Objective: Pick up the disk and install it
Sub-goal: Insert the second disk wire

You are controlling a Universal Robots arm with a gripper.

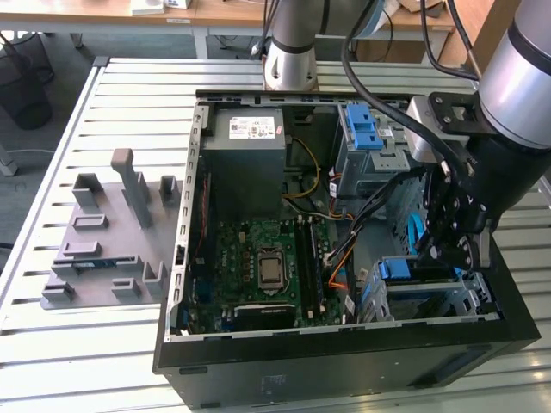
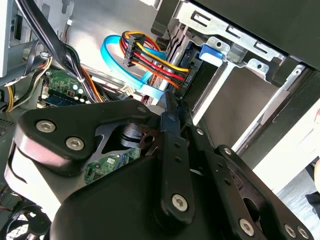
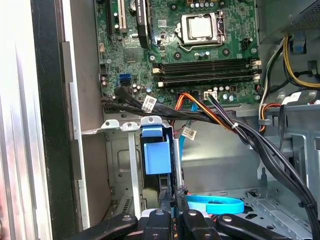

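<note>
The disk (image 3: 156, 152) stands on edge in the drive cage (image 3: 117, 165) at the case's corner, its blue carrier frame and tab facing up. In the exterior view the disk (image 1: 406, 269) sits in the cage at the right, near the front wall. My gripper (image 3: 177, 192) reaches down beside the carrier's edge, fingers drawn together; I cannot tell whether they pinch the carrier. In the second wrist view my gripper (image 2: 172, 102) ends just short of the blue tab of the disk (image 2: 212, 52) and the black cable plug (image 2: 184, 80). In the exterior view the gripper (image 1: 452, 249) hangs over the cage.
Black, red and orange cable bundles (image 3: 220, 122) cross just above the cage, and a blue flat cable (image 3: 215, 204) loops beside my fingers. The motherboard (image 1: 267, 267), a grey metal box (image 1: 250, 142) and a tall blue latch piece (image 1: 362, 129) occupy the case. A grey fixture (image 1: 112, 232) lies on the slatted table.
</note>
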